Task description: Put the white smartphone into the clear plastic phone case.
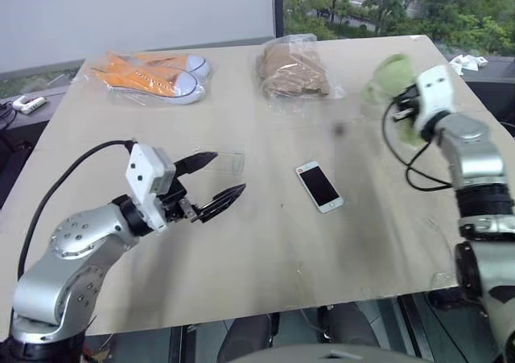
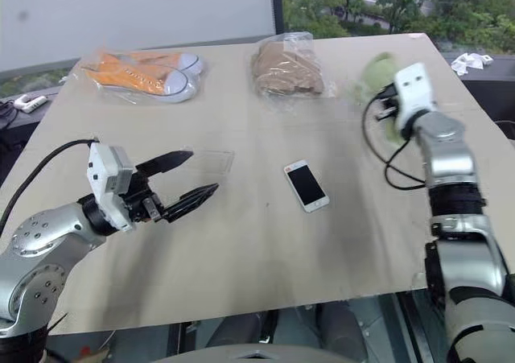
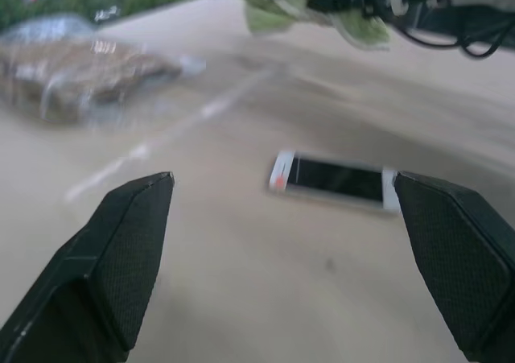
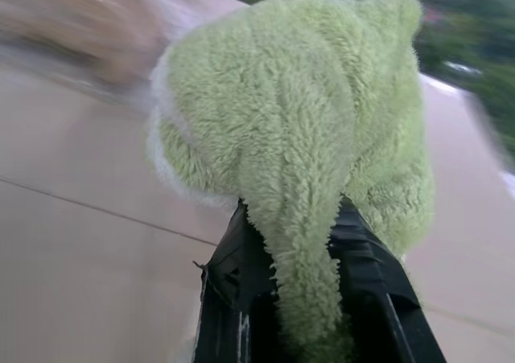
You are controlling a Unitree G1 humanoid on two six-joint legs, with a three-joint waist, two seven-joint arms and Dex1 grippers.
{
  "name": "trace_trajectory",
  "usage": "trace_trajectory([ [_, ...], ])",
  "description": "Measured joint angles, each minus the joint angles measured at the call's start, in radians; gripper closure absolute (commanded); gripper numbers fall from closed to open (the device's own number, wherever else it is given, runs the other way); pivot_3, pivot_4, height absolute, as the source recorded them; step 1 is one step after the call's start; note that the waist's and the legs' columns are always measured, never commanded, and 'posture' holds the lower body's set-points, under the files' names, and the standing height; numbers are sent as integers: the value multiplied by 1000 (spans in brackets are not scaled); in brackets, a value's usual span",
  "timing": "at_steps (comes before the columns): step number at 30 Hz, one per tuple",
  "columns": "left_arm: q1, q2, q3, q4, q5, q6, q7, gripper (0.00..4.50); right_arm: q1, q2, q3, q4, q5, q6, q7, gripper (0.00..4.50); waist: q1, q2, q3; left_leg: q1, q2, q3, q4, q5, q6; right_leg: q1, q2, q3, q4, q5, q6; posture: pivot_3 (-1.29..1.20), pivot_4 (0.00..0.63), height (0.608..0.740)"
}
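The white smartphone (image 1: pixel 319 186) lies flat, screen up, in the middle of the table, and also appears ahead of my left fingers (image 3: pixel 334 179). The clear plastic phone case (image 1: pixel 231 161) rests on the table left of the phone, faint and see-through. My left gripper (image 1: pixel 229 172) hovers open just in front of the case, pointing toward the phone, with nothing between its fingers. At the far right my right gripper (image 4: pixel 298 242) is raised above the table and shut on a green fluffy cloth (image 4: pixel 298 113), which drapes over its fingers.
A clear bag with orange shoes (image 1: pixel 153 75) lies at the far left of the wooden table (image 1: pixel 265 250). A bag of brown cloth (image 1: pixel 291 69) sits at the far middle. The table's right edge runs beside my right arm.
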State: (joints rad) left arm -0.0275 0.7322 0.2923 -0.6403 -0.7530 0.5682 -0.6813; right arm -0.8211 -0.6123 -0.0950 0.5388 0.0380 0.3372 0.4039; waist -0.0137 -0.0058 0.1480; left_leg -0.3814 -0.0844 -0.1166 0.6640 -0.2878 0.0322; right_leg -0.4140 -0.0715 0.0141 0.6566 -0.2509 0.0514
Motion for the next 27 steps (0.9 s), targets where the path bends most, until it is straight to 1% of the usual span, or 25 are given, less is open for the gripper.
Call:
trace_trajectory([
  [2,-32,0,-26,-15,-13,16,10,0,1,-48,-3,58,-16,-39,6,4479,-11,0,0,1,0,4,-1,0,0,0,0,3,0,0,0,0,150,740],
  [4,-39,-1,-40,-16,-20,27,10,0,7,-75,-2,83,-22,-65,29,3554,-25,0,0,2,1,4,-2,0,0,0,1,4,1,0,0,0,150,740],
  [5,-41,-1,-45,-16,-21,30,9,0,12,-83,-3,86,-20,-72,47,3278,-29,0,0,2,2,4,-2,0,0,0,1,4,1,0,0,0,150,740],
  [6,-42,-1,-49,-16,-22,32,9,0,17,-91,-4,86,-12,-75,69,2749,-31,0,0,3,2,5,-2,0,0,0,1,5,1,0,0,0,150,740],
  [7,-42,-1,-49,-16,-22,33,9,0,19,-92,-4,85,-7,-75,78,2517,-31,0,0,3,2,5,-2,0,0,0,1,5,2,0,0,0,150,740],
  [8,-41,-1,-49,-16,-22,33,8,0,24,-92,-4,79,1,-75,92,1913,-31,0,0,3,2,5,-2,0,0,0,1,5,2,0,0,0,150,740],
  [10,-41,-1,-49,-16,-22,33,7,0,30,-91,-4,61,12,-74,110,927,-26,0,0,2,2,5,-1,0,0,0,1,5,2,0,0,0,150,740],
  [11,-40,-1,-49,-15,-20,33,6,0,31,-91,-4,46,16,-72,116,355,-23,0,0,2,2,5,-1,0,0,0,1,5,1,0,0,0,150,740],
  [12,-40,-1,-49,-15,-18,33,6,0,31,-91,-4,38,18,-71,118,29,-22,0,0,2,2,5,-1,0,0,0,1,5,1,0,0,0,150,740],
  [19,-34,-1,-49,-6,0,32,10,0,31,-102,-12,-72,55,-36,139,29,-12,0,0,2,2,4,-1,0,0,0,1,4,1,0,0,0,150,740],
  [24,-27,-12,-48,16,20,25,14,0,34,-109,-44,-101,87,-10,146,29,-1,0,0,2,2,4,-1,0,0,0,1,4,1,0,0,0,150,740],
  [27,-24,-18,-49,24,33,17,14,0,33,-131,-46,-83,81,-12,126,29,1,0,0,2,2,4,-1,0,0,0,1,4,0,0,0,0,150,740],
])
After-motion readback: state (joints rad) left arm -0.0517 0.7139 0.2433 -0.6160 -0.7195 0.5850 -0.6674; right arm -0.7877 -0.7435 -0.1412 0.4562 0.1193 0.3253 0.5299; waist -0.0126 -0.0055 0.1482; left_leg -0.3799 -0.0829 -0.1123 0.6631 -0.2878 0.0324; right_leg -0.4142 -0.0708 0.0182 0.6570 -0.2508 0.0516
